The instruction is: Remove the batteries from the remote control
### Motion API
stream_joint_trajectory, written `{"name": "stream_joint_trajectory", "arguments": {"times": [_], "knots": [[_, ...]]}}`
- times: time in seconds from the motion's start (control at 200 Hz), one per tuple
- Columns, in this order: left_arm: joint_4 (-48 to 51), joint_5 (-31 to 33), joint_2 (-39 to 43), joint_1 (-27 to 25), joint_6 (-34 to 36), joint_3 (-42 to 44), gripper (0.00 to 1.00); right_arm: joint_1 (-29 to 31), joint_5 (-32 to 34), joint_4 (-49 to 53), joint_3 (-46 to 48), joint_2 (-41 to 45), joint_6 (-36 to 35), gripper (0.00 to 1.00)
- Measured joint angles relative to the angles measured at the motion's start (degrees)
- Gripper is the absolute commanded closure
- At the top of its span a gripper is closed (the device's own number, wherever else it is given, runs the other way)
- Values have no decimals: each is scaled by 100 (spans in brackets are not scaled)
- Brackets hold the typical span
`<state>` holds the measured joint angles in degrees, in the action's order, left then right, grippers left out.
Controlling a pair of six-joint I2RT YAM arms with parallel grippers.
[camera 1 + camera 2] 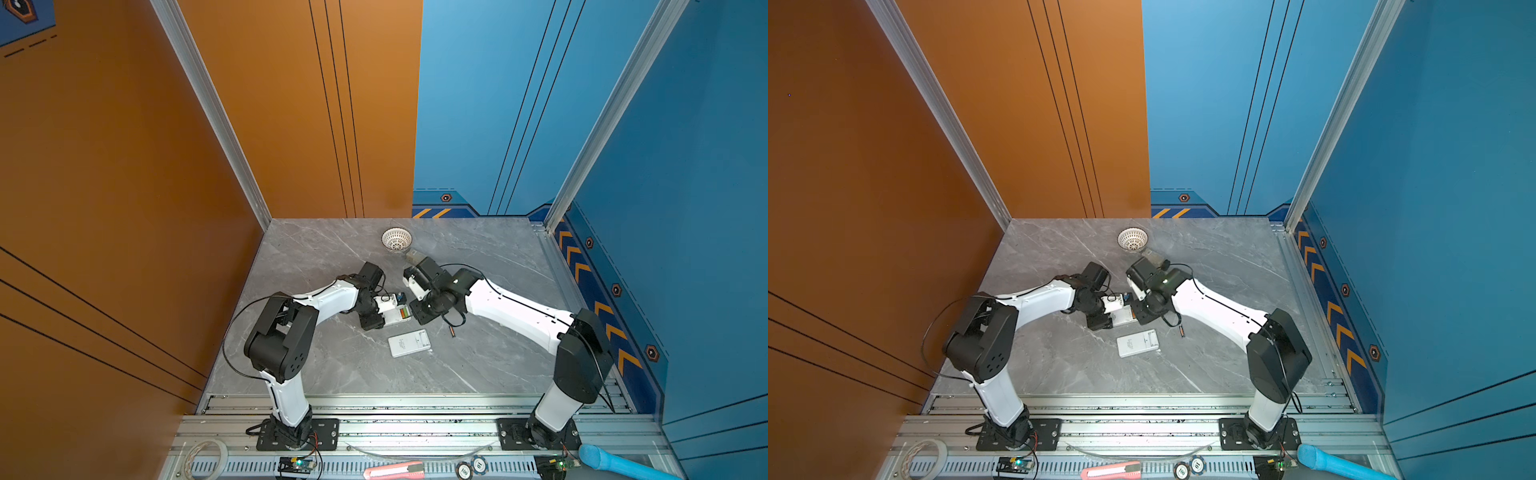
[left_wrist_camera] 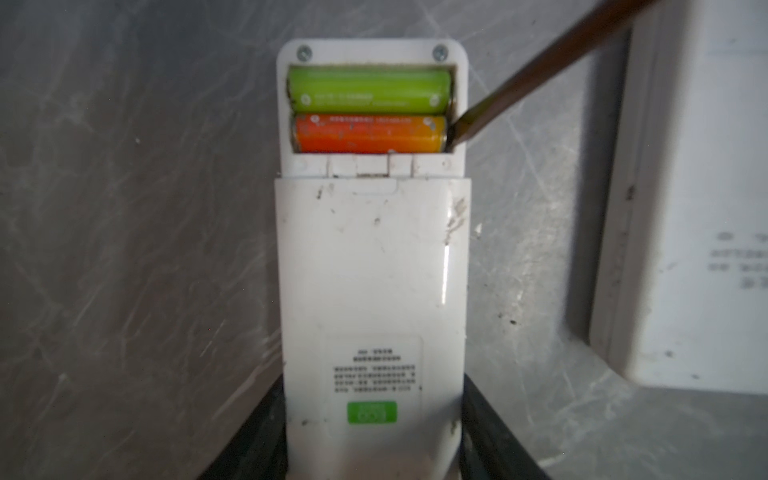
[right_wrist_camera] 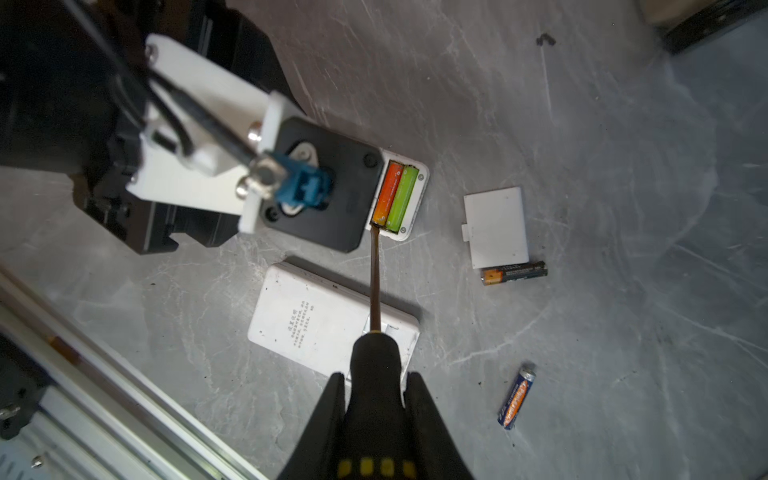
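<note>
My left gripper (image 2: 372,436) is shut on the lower end of a white remote control (image 2: 370,257), which lies back-up with its battery bay uncovered. Two batteries sit side by side in the bay, a light green one (image 2: 370,91) and an orange one (image 2: 370,135). My right gripper (image 3: 376,380) is shut on a black-handled screwdriver (image 3: 375,282). The screwdriver's tip rests in the bay at one end of the orange battery (image 3: 387,191). Two loose batteries lie on the table, a black-and-orange one (image 3: 515,272) and a blue-and-orange one (image 3: 515,397).
A second white remote (image 1: 409,343) lies flat just in front of the held one, under the screwdriver shaft. The detached white battery cover (image 3: 496,226) lies beside the black-and-orange battery. A white mesh basket (image 1: 397,239) stands at the back of the grey marble table (image 1: 324,374).
</note>
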<state>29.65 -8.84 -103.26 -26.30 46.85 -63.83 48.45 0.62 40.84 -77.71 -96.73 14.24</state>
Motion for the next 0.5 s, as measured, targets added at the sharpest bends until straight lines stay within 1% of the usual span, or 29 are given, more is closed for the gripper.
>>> {"name": "stream_joint_trajectory", "arguments": {"times": [0.13, 0.225, 0.34, 0.496], "knots": [[157, -81, -79, 7, -37, -120, 100, 520, 859, -730, 737, 369, 302, 100], [293, -131, -149, 22, -63, -232, 100, 807, 1351, -1161, 1130, 503, 498, 100], [341, -166, -199, 94, -125, -372, 100, 911, 1672, -1932, 1687, 667, 785, 100], [350, -203, -264, 214, -201, -546, 100, 977, 2063, -2870, 2175, 675, 1062, 100]]}}
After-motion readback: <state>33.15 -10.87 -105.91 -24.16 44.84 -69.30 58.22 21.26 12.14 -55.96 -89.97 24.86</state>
